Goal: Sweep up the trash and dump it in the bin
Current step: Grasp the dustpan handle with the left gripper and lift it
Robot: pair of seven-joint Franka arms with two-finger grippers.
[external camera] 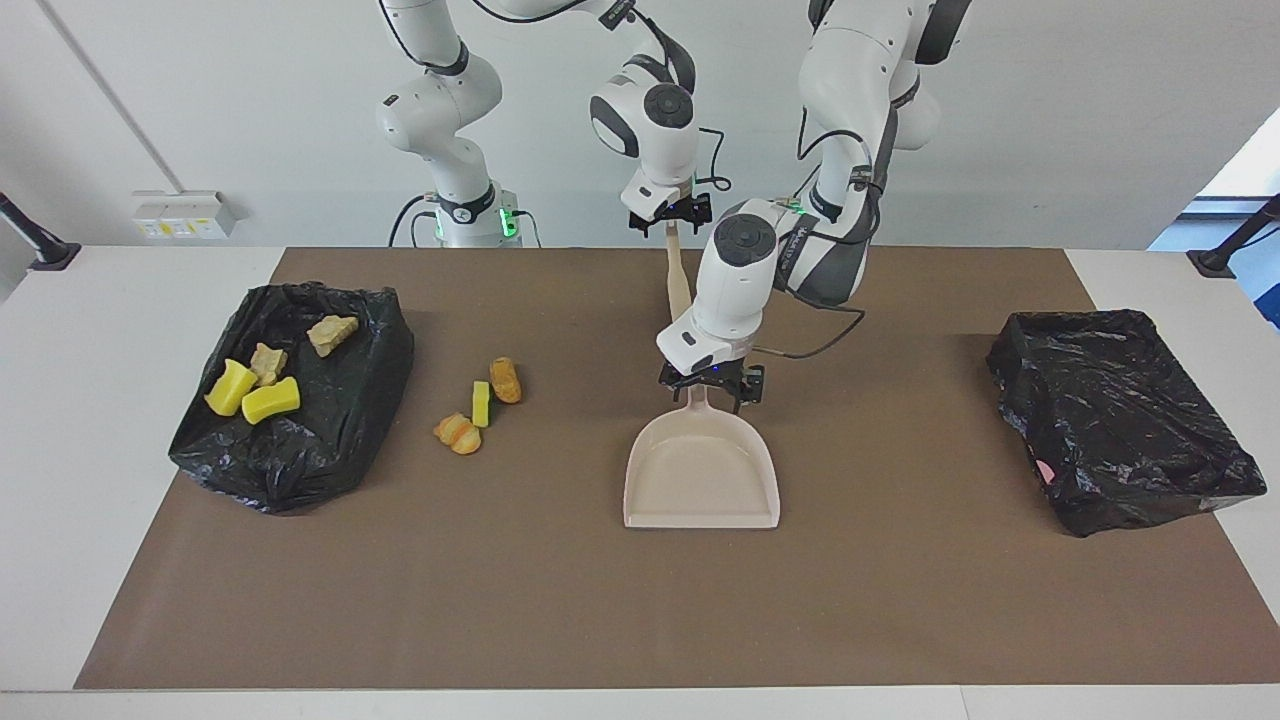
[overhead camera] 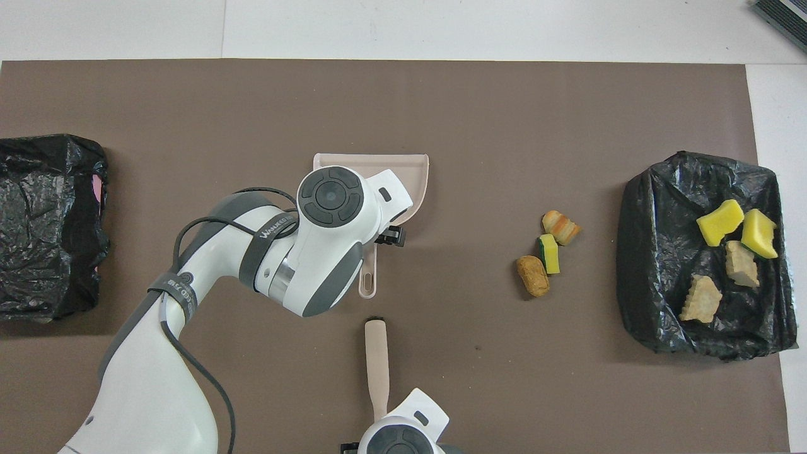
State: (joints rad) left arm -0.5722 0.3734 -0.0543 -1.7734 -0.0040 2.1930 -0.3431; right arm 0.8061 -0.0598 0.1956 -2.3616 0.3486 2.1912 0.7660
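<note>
While the right gripper [external camera: 668, 222] reaches for the brush [external camera: 679, 283], the left gripper [external camera: 711, 387], open astride the dustpan [external camera: 701, 470] handle, must close next.

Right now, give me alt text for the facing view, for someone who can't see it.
The left tool is down at the dustpan handle mid-table, while the right tool is at the brush handle. Three trash pieces lie beside a black bag holding four more.

open mat btw dustpan [external camera: 702, 478] & loose trash [external camera: 476, 404] | brush [external camera: 679, 282] blocks nr dustpan handle
</note>
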